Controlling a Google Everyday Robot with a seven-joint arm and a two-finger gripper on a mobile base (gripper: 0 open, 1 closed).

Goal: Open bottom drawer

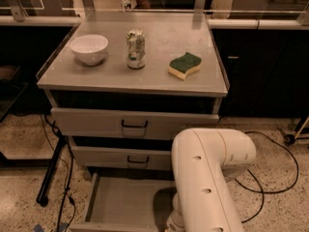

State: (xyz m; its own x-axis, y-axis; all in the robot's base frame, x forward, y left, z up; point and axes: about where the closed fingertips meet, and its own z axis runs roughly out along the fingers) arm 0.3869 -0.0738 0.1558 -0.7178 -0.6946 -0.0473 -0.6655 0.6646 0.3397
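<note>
The bottom drawer (126,204) stands pulled open (grey inside); claw hidden below the white arm (205,178), grip untellable.

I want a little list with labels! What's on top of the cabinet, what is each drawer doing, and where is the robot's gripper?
cabinet top: bowl on the left, can in the middle, sponge on the right
top drawer: looks shut
middle drawer: looks shut
bottom drawer: pulled out, grey inside showing
arm: white, low on the right, covering part of the bottom drawer
gripper: not in view, past the arm's lower end
</note>
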